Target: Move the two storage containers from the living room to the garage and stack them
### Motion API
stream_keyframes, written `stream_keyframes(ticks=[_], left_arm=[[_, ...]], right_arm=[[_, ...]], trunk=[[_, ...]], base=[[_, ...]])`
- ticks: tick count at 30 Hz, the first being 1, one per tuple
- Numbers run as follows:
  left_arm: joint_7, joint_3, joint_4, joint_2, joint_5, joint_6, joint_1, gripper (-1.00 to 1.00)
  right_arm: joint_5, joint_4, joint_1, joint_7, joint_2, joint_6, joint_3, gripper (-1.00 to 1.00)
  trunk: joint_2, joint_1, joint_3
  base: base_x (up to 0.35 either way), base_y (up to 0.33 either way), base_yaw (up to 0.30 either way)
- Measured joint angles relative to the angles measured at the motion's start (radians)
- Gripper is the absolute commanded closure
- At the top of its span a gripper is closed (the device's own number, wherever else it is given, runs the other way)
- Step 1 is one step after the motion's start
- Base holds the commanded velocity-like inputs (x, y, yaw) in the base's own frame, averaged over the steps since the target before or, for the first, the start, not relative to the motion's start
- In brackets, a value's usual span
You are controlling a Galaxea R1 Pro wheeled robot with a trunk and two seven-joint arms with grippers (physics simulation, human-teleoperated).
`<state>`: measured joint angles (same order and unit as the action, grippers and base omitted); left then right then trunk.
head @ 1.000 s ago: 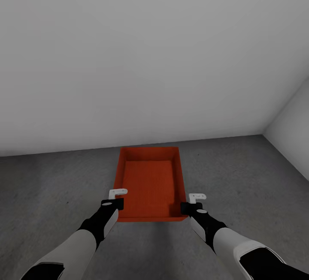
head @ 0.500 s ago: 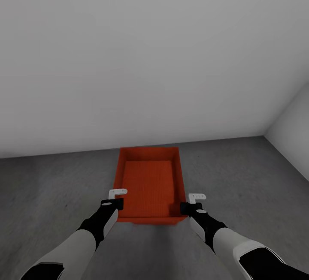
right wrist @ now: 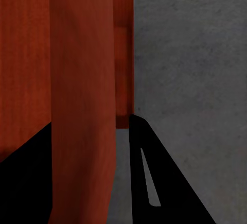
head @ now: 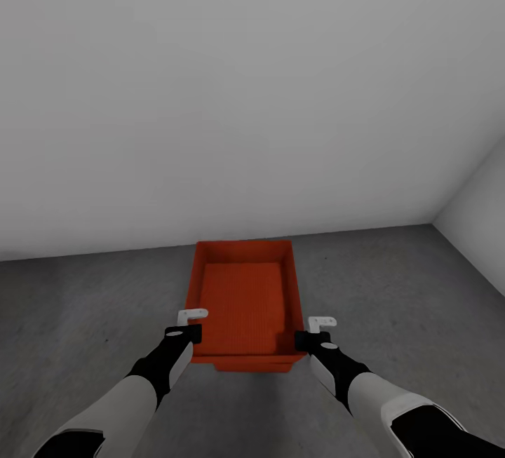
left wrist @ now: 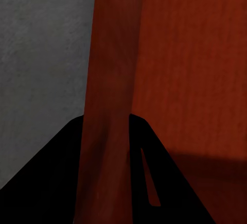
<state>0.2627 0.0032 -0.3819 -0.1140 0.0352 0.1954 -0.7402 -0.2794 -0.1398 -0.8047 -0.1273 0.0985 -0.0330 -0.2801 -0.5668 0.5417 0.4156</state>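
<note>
Storage containers: 2, both red-orange, open-topped, matching. These are the upper storage container (head: 242,297) and the lower storage container (head: 252,366), of which just a strip of near edge peeks out beneath the upper one. A corner of it also appears in the right wrist view (right wrist: 123,54).

Grippers: 2, the left gripper (head: 196,332) and the right gripper (head: 303,337).

Robot arms: 2.

Walls: 2, the back wall (head: 245,93) and the side wall (head: 480,198).

Floor: 1, grey concrete floor (head: 407,283).

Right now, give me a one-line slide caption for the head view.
Both grippers, left and right, grip a red-orange storage container above a second container on the concrete floor.
</note>
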Motion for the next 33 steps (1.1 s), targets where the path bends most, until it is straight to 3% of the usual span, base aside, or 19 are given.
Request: stream_keyframes(ticks=[19,33], left_arm=[[-0.002,0.000,0.000,0.002,0.000,0.000,0.000,1.00],[-0.002,0.000,0.000,0.002,0.001,0.000,0.000,1.00]], right_arm=[[0.000,0.000,0.000,-0.002,0.002,0.000,-0.001,1.00],[-0.002,0.000,0.000,-0.002,0.001,0.001,-0.002,1.00]], trunk=[[0.000,0.000,0.000],[0.000,0.000,0.000]], base=[[0.107,0.000,-0.003],[0.004,0.000,-0.118]])
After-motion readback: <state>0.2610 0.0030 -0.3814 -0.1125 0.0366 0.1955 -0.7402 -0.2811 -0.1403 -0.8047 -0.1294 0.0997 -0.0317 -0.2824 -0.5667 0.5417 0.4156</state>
